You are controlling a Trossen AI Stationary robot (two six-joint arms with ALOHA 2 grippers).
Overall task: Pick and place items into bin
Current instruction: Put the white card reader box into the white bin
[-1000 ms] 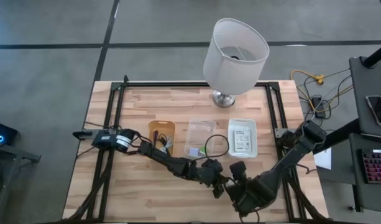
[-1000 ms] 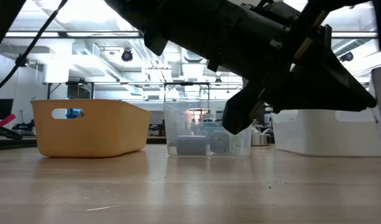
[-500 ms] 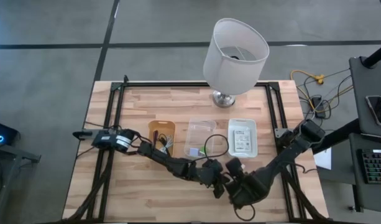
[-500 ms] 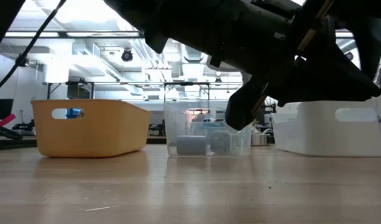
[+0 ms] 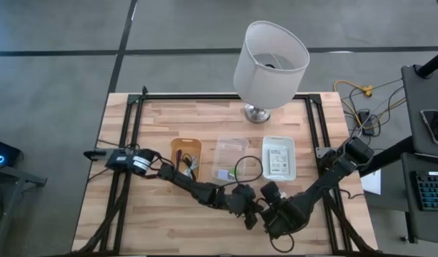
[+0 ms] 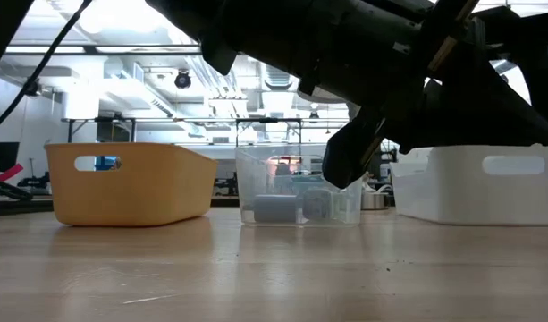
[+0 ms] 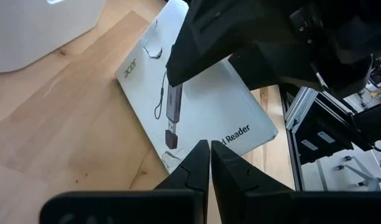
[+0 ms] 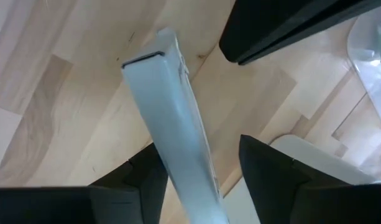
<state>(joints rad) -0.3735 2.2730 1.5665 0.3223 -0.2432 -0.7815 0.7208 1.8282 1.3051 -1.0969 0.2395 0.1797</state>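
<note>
While right claw (image 8: pixel 196 168) grips white packet (image 8: pixel 171 124), left claw (image 7: pixel 210 163) shut, white bin (image 5: pixel 279 158) holds packet (image 5: pixel 277 160).

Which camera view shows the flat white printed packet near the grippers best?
The left wrist view: the flat white printed packet shows its printed face with a card-reader drawing, lifted over the wooden table. The right wrist view shows only its thin edge between the right gripper's fingers. High and low views hide it behind the arms.

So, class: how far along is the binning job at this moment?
Done: cords lie in the orange bin, one packet in the white bin. In hand: the right gripper pinches a second packet above the table, near its front edge, beside the shut left gripper. Left: carry that packet to a bin and release it.
</note>
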